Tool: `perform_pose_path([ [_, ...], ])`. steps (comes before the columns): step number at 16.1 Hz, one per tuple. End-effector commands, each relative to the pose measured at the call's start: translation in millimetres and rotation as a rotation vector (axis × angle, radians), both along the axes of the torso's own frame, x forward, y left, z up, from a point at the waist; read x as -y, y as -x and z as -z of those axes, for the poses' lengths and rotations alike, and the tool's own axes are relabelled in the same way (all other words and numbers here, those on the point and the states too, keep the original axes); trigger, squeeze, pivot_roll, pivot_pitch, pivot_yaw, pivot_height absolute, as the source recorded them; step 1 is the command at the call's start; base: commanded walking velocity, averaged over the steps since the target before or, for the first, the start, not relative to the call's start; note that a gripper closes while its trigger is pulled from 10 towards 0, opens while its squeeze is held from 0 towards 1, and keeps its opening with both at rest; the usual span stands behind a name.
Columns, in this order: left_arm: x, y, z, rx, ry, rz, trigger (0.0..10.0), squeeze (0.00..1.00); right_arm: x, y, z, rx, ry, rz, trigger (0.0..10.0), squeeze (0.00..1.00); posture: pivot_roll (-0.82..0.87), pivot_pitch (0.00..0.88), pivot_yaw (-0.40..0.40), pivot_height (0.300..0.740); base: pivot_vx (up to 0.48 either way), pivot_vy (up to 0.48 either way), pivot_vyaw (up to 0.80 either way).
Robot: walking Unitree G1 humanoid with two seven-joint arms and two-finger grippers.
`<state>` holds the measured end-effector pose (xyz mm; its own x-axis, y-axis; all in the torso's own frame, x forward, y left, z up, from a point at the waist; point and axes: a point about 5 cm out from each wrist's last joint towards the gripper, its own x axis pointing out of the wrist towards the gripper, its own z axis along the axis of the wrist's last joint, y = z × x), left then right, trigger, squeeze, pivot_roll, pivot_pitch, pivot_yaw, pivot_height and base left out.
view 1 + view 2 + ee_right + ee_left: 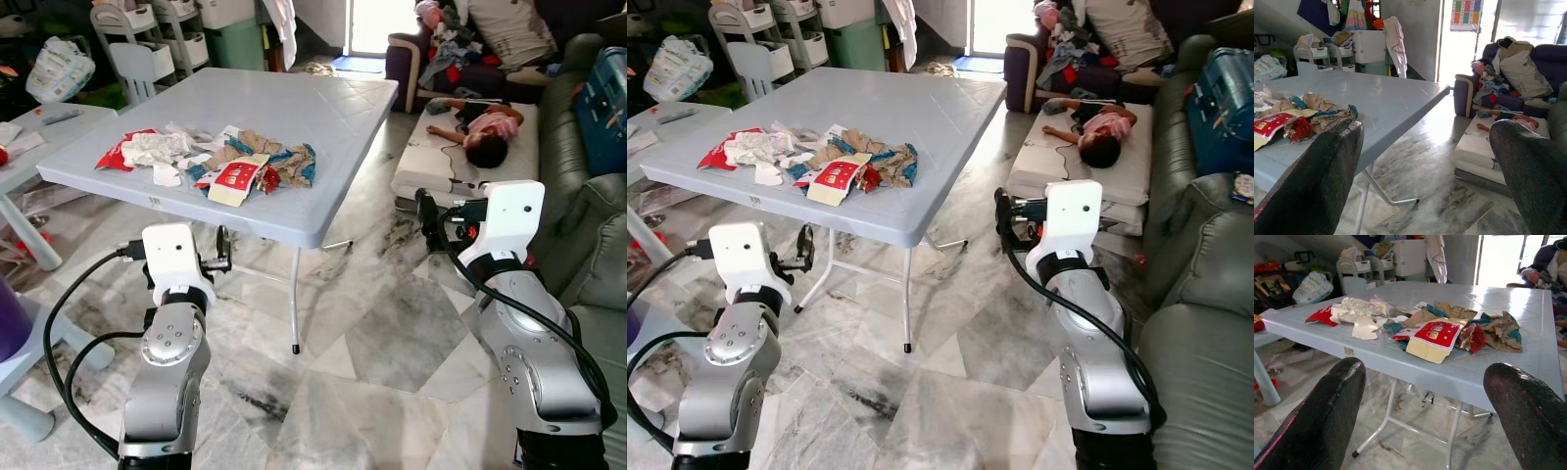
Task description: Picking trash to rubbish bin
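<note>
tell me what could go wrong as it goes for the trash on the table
1. The trash pile is loose, overlapping paper and wrappers; a pinch may lift one scrap and scatter others off the near edge of the table.
2. Both claws, left claw and right claw, sit above the tabletop and could knock its edge when lowering.
3. A person lies on a mattress near the right arm.

We see a pale blue-grey surface [323, 108]. Trash pile [211, 162] on it: red-and-white wrappers, white crumpled paper, brown paper, teal scraps. Red-and-cream packet [1435, 338] at the pile's near edge. Floor [392, 343] under the surface is grey marble with dark veining. Both arms silver with white wrists; left tool [1425, 416] and right tool [1430, 176] fingers black. Sofa [1205, 294] right of the surface is grey-green.
</note>
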<state>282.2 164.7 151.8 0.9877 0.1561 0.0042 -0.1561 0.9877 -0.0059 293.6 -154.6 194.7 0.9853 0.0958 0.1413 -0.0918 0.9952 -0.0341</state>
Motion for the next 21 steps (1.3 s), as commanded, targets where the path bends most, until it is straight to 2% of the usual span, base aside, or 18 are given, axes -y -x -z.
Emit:
perform_pose_path([
  [1,-2.6,-1.8,1.7,-0.01,0.003,-0.008,10.0,0.0,-1.8,0.3,-3.1,0.009,-0.006,-0.006,10.0,0.0,0.06,0.0,0.004,0.74,0.0,0.285,0.0],
  [5,-5.8,-1.3,4.9,-0.023,0.001,-0.026,10.0,0.0,5.0,-0.5,-4.3,0.01,0.015,0.024,10.0,0.0,0.06,0.0,0.004,0.74,0.0,0.367,0.0],
  [19,-8.6,-3.3,7.3,-0.04,-0.012,-0.038,10.0,0.0,3.4,-4.3,-6.8,0.018,0.013,0.018,10.0,0.0,0.06,0.0,0.001,0.74,0.0,0.48,0.0],
  [21,-10.5,-5.4,1.9,-0.01,-0.015,-0.033,10.0,0.0,3.4,-4.0,-6.9,0.018,0.014,0.02,10.0,0.0,0.06,0.0,0.002,0.74,0.0,0.24,0.0],
])
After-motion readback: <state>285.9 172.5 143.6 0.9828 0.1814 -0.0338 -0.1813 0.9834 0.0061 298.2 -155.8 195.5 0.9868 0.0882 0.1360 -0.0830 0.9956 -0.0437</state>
